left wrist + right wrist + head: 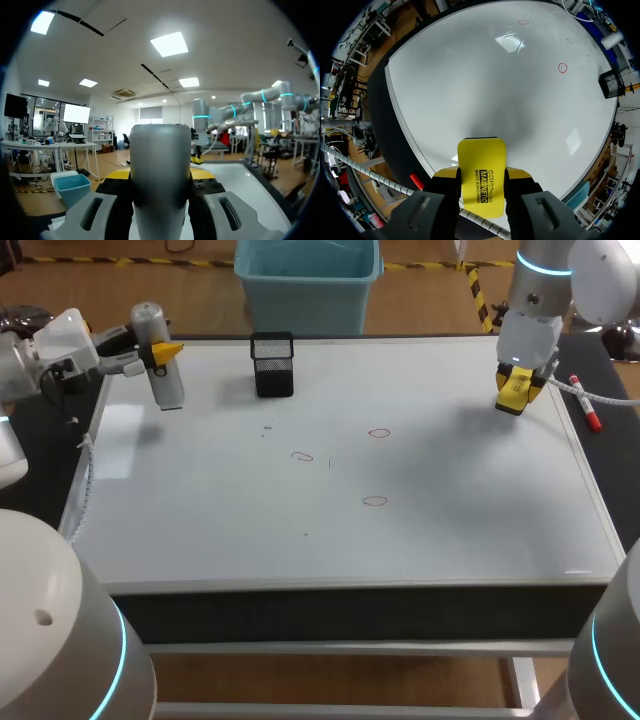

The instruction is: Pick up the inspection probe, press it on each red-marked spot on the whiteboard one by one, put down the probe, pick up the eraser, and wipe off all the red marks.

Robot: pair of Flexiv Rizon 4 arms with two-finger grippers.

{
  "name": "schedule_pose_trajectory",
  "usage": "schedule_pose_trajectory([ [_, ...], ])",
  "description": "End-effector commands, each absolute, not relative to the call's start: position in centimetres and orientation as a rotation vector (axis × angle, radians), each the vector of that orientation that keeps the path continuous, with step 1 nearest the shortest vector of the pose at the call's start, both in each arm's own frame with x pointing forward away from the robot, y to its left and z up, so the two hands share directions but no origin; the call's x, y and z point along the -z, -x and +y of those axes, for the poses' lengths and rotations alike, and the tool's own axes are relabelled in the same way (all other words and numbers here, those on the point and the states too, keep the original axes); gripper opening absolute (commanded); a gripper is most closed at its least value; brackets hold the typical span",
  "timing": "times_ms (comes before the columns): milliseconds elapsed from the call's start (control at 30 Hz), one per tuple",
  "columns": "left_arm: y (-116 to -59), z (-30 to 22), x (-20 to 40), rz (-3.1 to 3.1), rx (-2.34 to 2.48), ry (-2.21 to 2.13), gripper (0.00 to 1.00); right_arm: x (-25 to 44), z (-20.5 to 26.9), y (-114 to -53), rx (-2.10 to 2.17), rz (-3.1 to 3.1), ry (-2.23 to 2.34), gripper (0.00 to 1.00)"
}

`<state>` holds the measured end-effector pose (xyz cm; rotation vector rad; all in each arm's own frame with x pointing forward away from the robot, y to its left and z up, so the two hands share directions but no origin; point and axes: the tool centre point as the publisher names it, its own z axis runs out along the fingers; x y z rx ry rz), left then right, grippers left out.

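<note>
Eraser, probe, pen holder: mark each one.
eraser (481, 172): right wrist view, its yellow face.
probe (161, 170): left wrist view, grey barrel.
pen holder (272, 370): head view, mesh front.

eraser (481, 165): black printed lettering on its yellow face
place: clamped between the fingers of the right gripper (481, 176)

Your probe (160, 155) runs off the left wrist view's lower edge and sits between the yellow tips of the left gripper (160, 174); the eraser (481, 165) hides from you the inner faces of the right gripper (481, 176)
</note>
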<state>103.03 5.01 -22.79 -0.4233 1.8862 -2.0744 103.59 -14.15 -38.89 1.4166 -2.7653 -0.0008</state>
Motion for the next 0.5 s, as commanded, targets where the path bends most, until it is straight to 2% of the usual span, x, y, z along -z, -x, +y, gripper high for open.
schedule_pose_trajectory([
  [33,-103.1,5.0,22.8,1.885,2.078,0.421,0.0,38.8,-14.2,-103.7,-0.002,-2.761,-1.418,0.0],
  [167,-103.1,5.0,22.8,1.885,2.078,0.421,0.0,38.6,-13.7,-103.5,-0.004,-2.755,-1.439,0.0],
  [500,-103.1,5.0,22.8,1.885,2.078,0.421,0.0,37.0,-5.3,-98.5,0.056,-2.747,-1.643,0.0],
])
